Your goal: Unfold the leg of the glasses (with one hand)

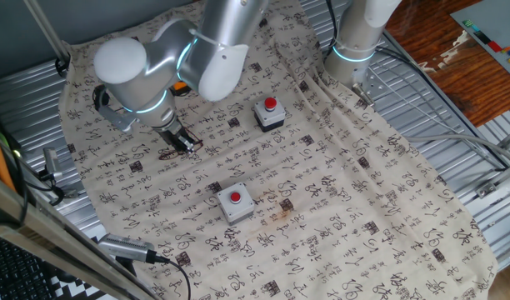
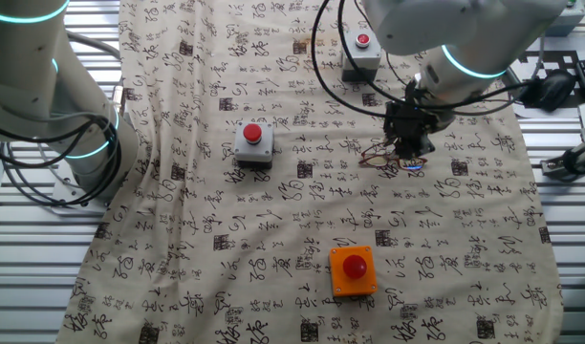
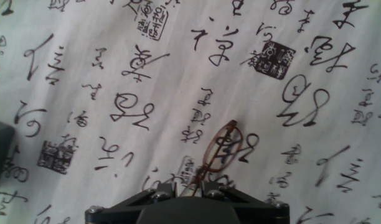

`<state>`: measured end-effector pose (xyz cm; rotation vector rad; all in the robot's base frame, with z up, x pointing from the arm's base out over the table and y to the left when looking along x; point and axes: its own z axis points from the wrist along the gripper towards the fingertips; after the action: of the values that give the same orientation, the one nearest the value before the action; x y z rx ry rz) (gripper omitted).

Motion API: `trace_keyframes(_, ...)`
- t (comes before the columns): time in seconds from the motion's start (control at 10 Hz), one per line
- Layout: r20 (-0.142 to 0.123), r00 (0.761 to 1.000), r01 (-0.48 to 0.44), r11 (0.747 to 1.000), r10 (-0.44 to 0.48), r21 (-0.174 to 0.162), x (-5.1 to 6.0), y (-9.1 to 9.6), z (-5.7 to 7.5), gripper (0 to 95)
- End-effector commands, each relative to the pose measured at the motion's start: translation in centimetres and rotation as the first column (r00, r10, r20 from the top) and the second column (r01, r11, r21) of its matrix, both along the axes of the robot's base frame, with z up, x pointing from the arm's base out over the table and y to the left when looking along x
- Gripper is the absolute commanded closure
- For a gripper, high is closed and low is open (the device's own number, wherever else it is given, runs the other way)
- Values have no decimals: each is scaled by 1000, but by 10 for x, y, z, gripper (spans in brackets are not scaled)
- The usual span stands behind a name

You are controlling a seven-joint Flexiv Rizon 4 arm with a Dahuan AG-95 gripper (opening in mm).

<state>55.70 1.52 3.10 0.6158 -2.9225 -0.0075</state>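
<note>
I'm hanging my claw (image 1: 182,142) low over the cloth (image 1: 322,208), right down on the glasses (image 3: 223,148). In the hand view the fingers (image 3: 169,190) are meeting near the 6 o'clock edge, and the thin frame is running out from between them toward 1 o'clock. The tips look pinched together on the wire, maybe the bridge or a leg. I can't tell which part, it's too small and partly hidden.

In the other fixed view the glasses are lying just at 8 o'clock of the claw, well apart from the grey button box (image 2: 253,145) at 9 o'clock and the orange box (image 2: 353,270) at 7 o'clock.

Risks, as I'm judging them:
- The wire is thin, so I'm risking bending it or popping a lens if I'm squeezing or twisting hard.
- With one hand nothing is pinning the frame, so the whole pair is likely sliding or lifting with me instead of the leg swinging open.
- The cloth is wrinkled and loose, so I'm risking catching fabric in the tips and dragging it.
- If I'm gripping the wrong part, the hinge is going nowhere and the frame is slipping out.
</note>
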Motion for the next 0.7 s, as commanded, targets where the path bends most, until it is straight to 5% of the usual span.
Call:
trace_keyframes(0.1,1,1000,-13,1000,13,-7,3,-7,0,760)
trace_keyframes(0.7,-4,1000,-12,1000,12,-3,5,-14,-2,760)
